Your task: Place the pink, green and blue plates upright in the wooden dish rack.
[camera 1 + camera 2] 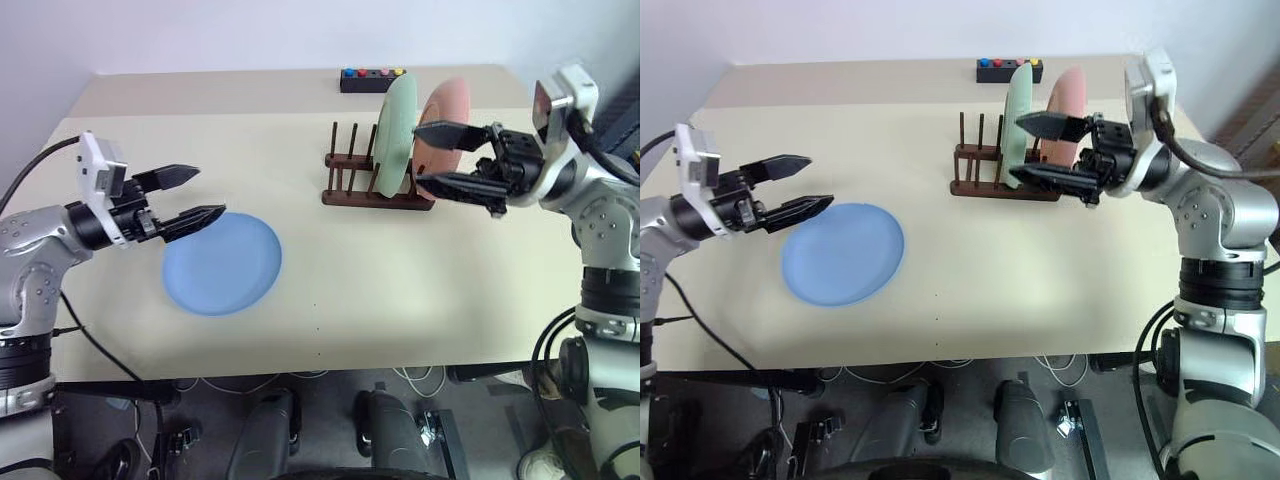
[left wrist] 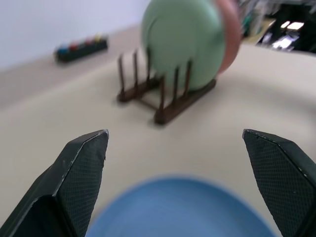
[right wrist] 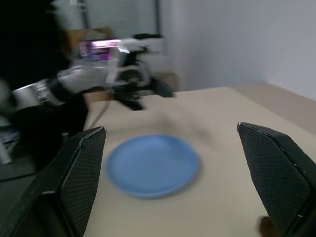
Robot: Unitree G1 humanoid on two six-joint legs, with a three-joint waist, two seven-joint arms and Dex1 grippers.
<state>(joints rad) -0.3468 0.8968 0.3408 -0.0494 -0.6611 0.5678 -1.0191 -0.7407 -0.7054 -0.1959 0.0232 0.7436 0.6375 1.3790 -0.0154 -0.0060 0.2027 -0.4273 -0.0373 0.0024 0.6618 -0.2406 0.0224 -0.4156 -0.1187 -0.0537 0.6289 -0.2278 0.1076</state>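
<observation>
Two plates already stand upright in the wooden dish rack (image 1: 372, 186), right of centre in the upper half of my head view: the green plate (image 1: 396, 132) in front and the pink plate (image 1: 446, 122) just behind it toward the right. Several peg slots at the rack's left end are bare. I see the blue plate (image 1: 222, 263) lying flat on the table (image 1: 420, 300), left of centre, well apart from the rack. My left gripper (image 1: 196, 196) hangs at the plate's upper left edge, fingers spread and holding nothing. My right gripper (image 1: 428, 156) sits at the right of the frame, just beside the racked plates, its jaws wide apart and empty, pointing toward the left. At the table's far edge, top centre, lies a black box with coloured buttons (image 1: 372, 79).
</observation>
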